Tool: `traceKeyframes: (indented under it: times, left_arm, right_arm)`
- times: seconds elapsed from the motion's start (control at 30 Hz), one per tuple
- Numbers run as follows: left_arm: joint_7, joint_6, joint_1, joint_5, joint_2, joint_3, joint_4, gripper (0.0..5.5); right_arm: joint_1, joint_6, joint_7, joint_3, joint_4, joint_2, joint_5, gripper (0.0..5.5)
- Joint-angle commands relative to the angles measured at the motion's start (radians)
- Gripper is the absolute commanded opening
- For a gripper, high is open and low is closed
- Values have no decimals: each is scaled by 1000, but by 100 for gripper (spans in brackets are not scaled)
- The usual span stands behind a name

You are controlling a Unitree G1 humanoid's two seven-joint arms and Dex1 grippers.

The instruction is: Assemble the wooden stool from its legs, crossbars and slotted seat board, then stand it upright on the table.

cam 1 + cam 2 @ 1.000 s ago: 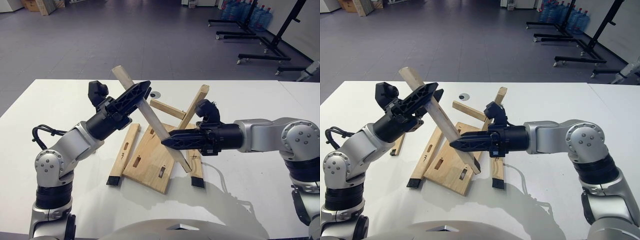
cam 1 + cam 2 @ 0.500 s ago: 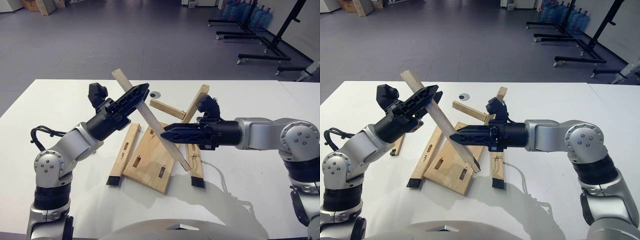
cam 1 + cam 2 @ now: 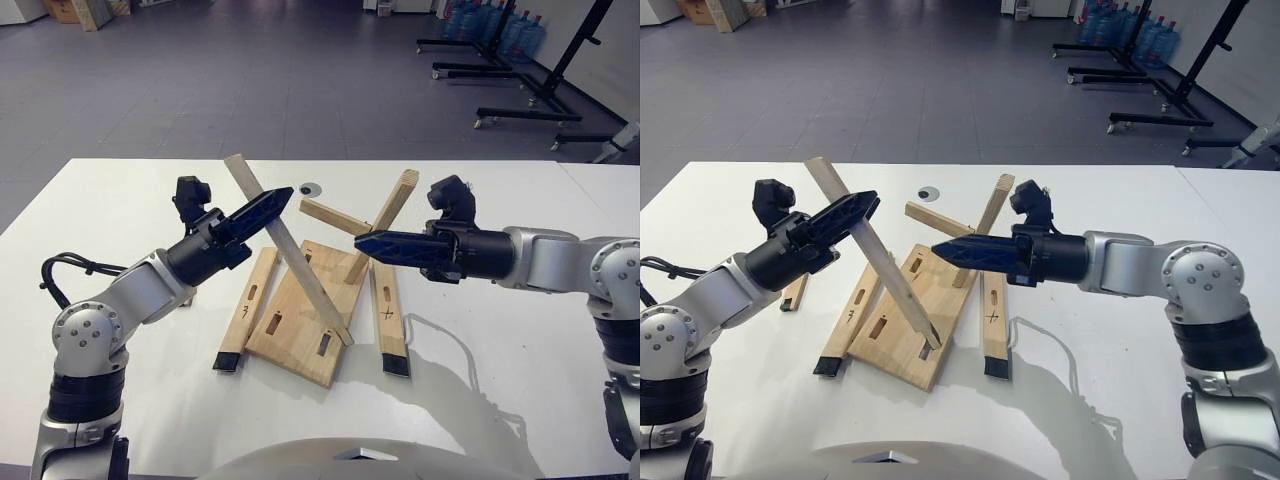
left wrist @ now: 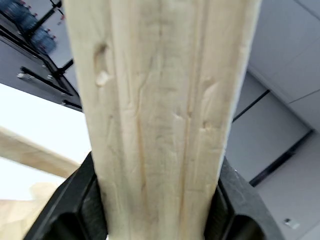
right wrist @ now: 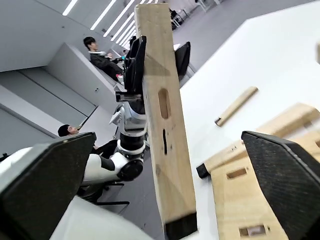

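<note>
We see the left gripper (image 3: 274, 199) clenched on a stool leg (image 3: 291, 252), gripping it in its upper part. The left wrist view has the wood clamped between both dark fingers (image 4: 70, 210). The leg is tilted, with its top end up toward the far left and its black-capped foot down at the slotted seat board (image 3: 300, 325), beside a slot near the board's right edge. We cannot tell whether the foot touches the board or sits just above it.

The right gripper (image 3: 366, 238) is released and holds nothing. The right wrist view shows its two fingers (image 5: 47, 185) spread wide, with the held leg in the gap farther off. It hangs in the air to the right of the held leg, apart from it, above the board's far right corner.

The seat board lies flat on the white table (image 3: 520, 400), angled, slots facing up. A second leg (image 3: 249, 308) lies flat along the board's left edge, black foot toward us. A third leg (image 3: 389, 322) lies flat just right of the board, black foot toward us. A fourth leg (image 3: 386, 222) slants from the board's far edge away to the right. It crosses a crossbar (image 3: 328, 215) lying behind the board. A short crossbar (image 3: 794, 291) lies on the table at the left, partly hidden by the left arm.
</note>
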Motion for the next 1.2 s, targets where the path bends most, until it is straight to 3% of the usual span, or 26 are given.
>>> traceKeyframes:
  times: [0.03, 0.17, 0.3, 0.43, 0.57, 0.9, 1.2]
  left_arm:
    - [-124, -21, 7, 226, 79, 20, -41, 204]
    - [-234, -116, -6, 519, 137, 18, -85, 204]
    - [-276, -170, -42, 634, 128, 45, -78, 204]
    - [-276, -156, -64, 646, 104, 50, -66, 204]
    - [-269, -65, -87, 592, 113, 33, -59, 204]
    - [-269, 27, -186, 705, 120, -11, 23, 204]
    - [-311, -9, -203, 743, 62, 8, 18, 204]
  right_arm:
    - [94, 32, 205, -56, -105, -93, -227, 536]
    - [188, -93, 460, -34, -241, -145, -558, 536]
    - [224, -305, 612, 44, -334, -130, -868, 536]
    - [251, -482, 667, 169, -374, -94, -1130, 536]
    - [238, -647, 587, 303, -366, 6, -1420, 536]
    - [105, -495, 527, 415, -263, 227, -1496, 536]
    - [84, -558, 501, 589, -213, 301, -1696, 536]
